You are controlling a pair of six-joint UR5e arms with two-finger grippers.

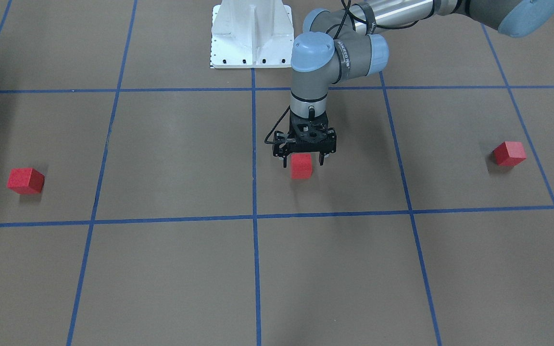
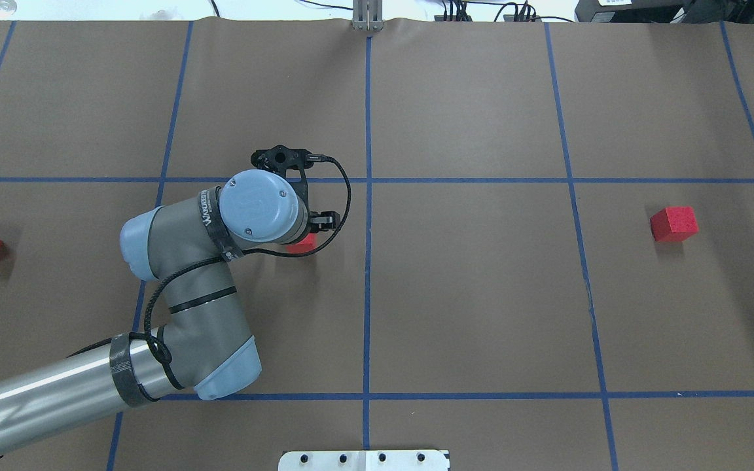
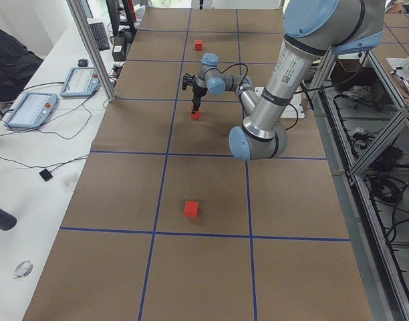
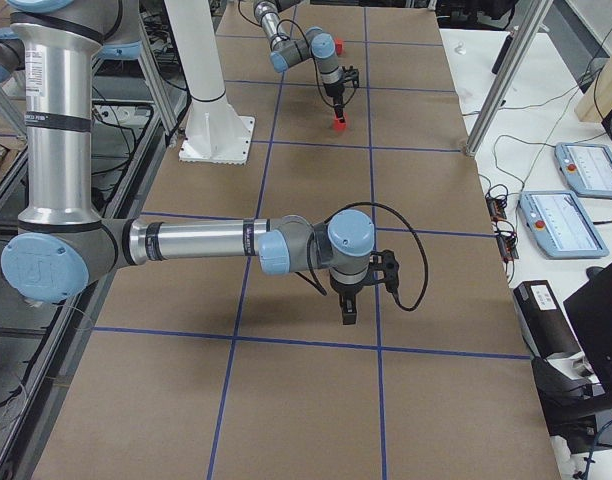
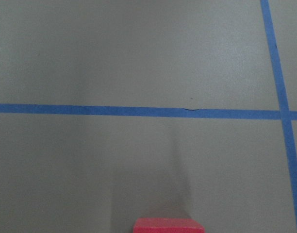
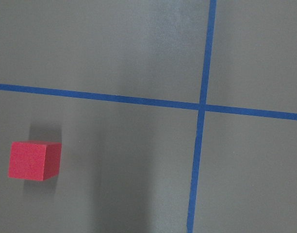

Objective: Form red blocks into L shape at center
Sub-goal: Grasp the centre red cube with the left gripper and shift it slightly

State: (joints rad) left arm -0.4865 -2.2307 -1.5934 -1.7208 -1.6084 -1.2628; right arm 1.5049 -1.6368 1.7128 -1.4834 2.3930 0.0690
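Three red blocks (image 1: pixel 301 166) (image 1: pixel 26 180) (image 1: pixel 509 154) on tabletop (image 1: pixel 176 154): one before the white base (image 1: pixel 251 33), straddled by spread left gripper (image 1: pixel 303 164); two far to base's either side. Cannot tell right gripper (image 4: pixel 348 312) state.

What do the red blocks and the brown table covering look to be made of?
The red blocks look like foam or painted wood: matte, glare-free faces, crisp edges. The brown covering is probably kraft paper: dull finish, rippled along its far edge in the overhead view. The blue lines seem to be tape: slightly uneven strips.
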